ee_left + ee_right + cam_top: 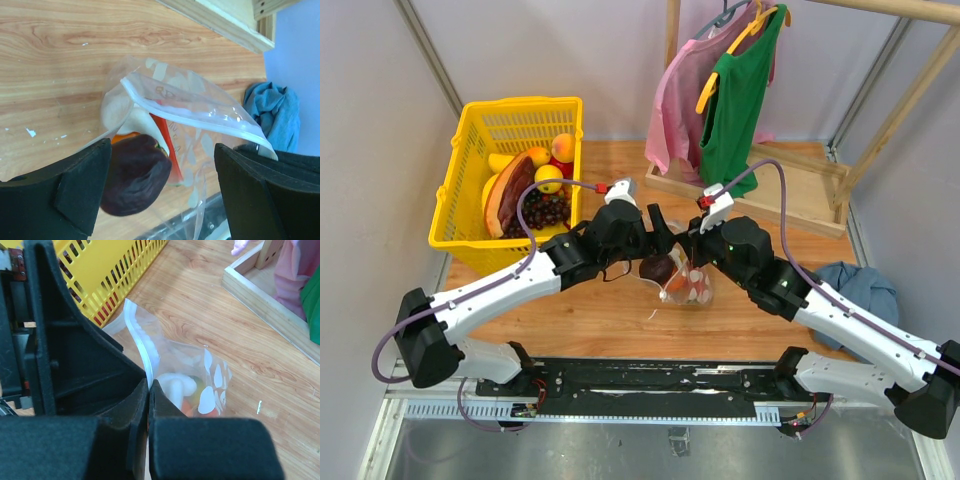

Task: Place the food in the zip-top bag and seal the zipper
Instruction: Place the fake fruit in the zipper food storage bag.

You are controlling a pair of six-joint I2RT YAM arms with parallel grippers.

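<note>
1. The left gripper (162,172) has its jaws spread wide. The dark purple piece (135,179) sits between them, close against the 9 o'clock jaw; actual contact cannot be confirmed.
2. The right gripper (150,390) has its jaws pressed together, pinching the rim of the zip-top bag (202,145) at the zipper (200,114) and holding the mouth up off the wooden surface (60,60).
3. In the left wrist view the zipper's long axis runs from 10 to 4 o'clock. The open mouth lies toward 12 o'clock from the purple piece, so the left arm is the nearer one for feeding it in.
4. A red piece (167,140) and something orange (127,136) show through the film.
5. Whether the purple piece has passed the lip or rests outside it cannot be determined. The bag's bottom is cut off behind the jaws.
</note>
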